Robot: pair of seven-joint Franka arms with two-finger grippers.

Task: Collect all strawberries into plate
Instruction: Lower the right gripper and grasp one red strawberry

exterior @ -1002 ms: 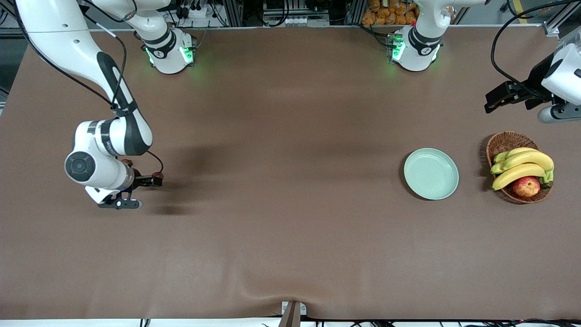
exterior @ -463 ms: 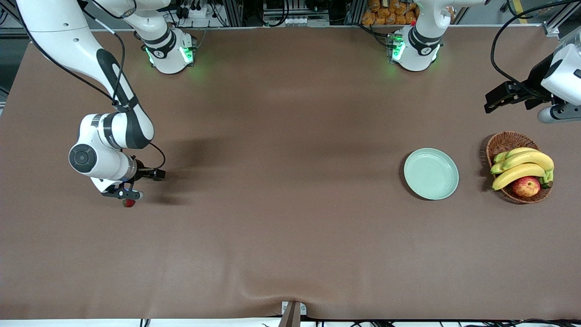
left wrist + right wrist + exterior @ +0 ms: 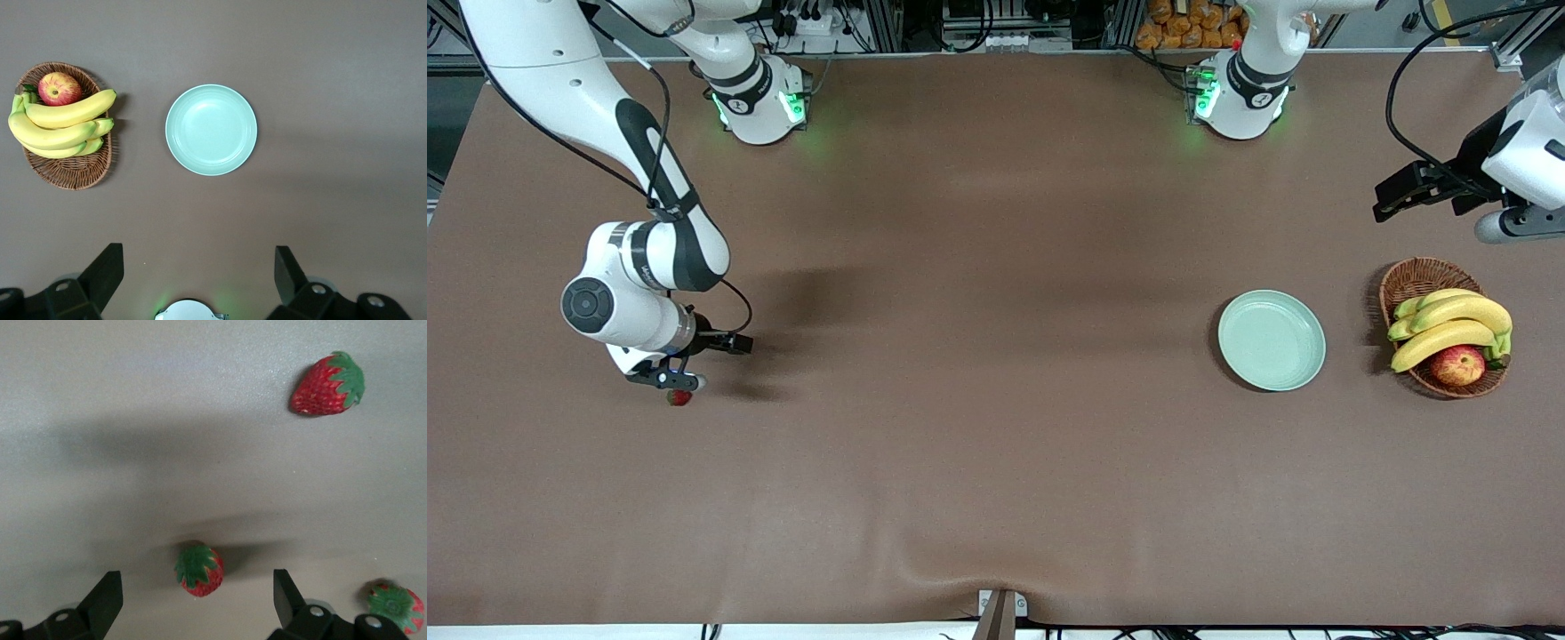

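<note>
Right gripper (image 3: 193,600) hung low over the strawberries (image 3: 199,569) at the right arm's end, jaws spread, holding nothing; best to centre on the upright berry, descend straight, pinch gently; plate (image 3: 1272,340) empty, well apart; left gripper (image 3: 199,277) waited, spread, above it.

Front view: high above the table (image 3: 996,462), looking down and across toward both arm bases along the top edge, far enough to take in the whole surface. Left wrist view: high up, facing straight down, sharing with the front view the plate (image 3: 211,129) (image 3: 1271,340) and basket (image 3: 67,170) (image 3: 1409,277). Right wrist view: low and close, facing down on three strawberries (image 3: 199,569); only one (image 3: 680,397) visible from the front.
</note>
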